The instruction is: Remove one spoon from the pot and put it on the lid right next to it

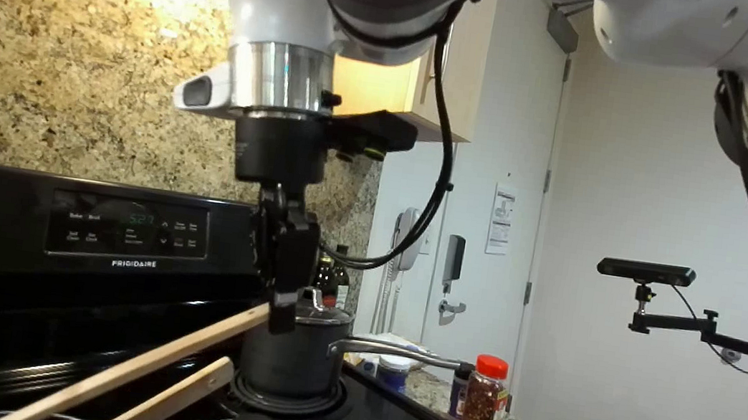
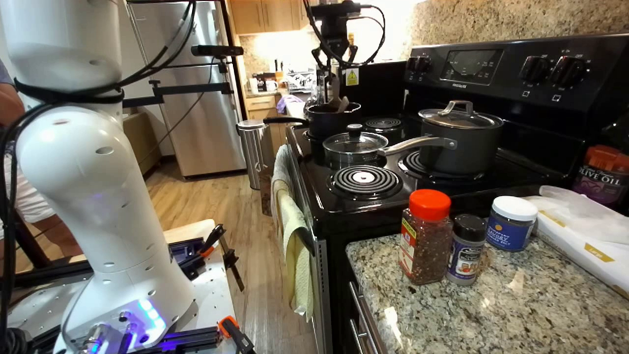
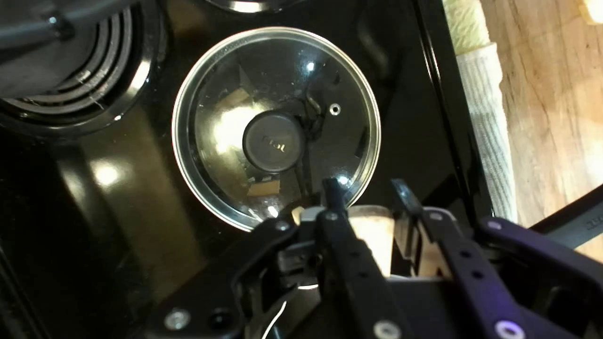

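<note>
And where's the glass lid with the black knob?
In an exterior view, the lid lies left of the lidded pot, between the near burner and the pot holding wooden spoons.

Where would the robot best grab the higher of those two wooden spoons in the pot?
Probably by the upper end of the handle, coming from above: the wooden spoon is straight there and slants up clear of the pot, so the downward-pointing gripper could close across it from both sides. The second handle sits lower.

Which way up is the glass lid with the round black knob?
Upright, not flipped: in an exterior view the black knob stands on top of the glass lid.
</note>
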`<state>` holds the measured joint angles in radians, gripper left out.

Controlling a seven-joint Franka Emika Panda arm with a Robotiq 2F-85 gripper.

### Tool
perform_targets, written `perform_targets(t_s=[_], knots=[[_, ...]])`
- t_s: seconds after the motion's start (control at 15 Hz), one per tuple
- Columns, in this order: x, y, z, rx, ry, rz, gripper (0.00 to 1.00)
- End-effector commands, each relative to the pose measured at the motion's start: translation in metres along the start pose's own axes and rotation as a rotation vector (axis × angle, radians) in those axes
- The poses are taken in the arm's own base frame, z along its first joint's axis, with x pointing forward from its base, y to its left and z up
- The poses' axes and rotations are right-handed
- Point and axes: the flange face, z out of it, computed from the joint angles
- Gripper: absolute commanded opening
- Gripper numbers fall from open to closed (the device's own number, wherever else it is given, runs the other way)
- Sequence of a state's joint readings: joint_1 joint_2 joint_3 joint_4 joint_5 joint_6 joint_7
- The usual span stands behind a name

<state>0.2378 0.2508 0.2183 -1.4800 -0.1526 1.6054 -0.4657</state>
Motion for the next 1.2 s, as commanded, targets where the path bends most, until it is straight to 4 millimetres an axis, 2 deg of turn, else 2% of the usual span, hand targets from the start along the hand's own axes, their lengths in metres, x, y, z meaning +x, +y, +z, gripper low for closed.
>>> perform_targets(t_s=[0.0,0.13,0.27,0.47,0.6,0.67,0.73,0.8,1.07,1.13], knots=[[-0.049,0.004,-0.021,0.006,0.083,0.144,0.14],[-0.075,0.010,-0.025,0.016,0.125,0.229,0.14],[-0.104,0.016,-0.021,0.038,0.162,0.315,0.14],[-0.147,0.019,-0.004,0.071,0.209,0.459,0.14],[-0.167,0.018,0.011,0.098,0.246,0.536,0.14],[-0.169,0.019,0.016,0.113,0.279,0.513,0.14],[-0.157,0.020,0.022,0.130,0.309,0.424,0.14],[-0.158,0.027,0.012,0.109,0.248,0.476,0.28],[-0.156,0.023,0.023,0.125,0.273,0.448,0.28],[-0.156,0.023,0.023,0.125,0.274,0.447,0.14]])
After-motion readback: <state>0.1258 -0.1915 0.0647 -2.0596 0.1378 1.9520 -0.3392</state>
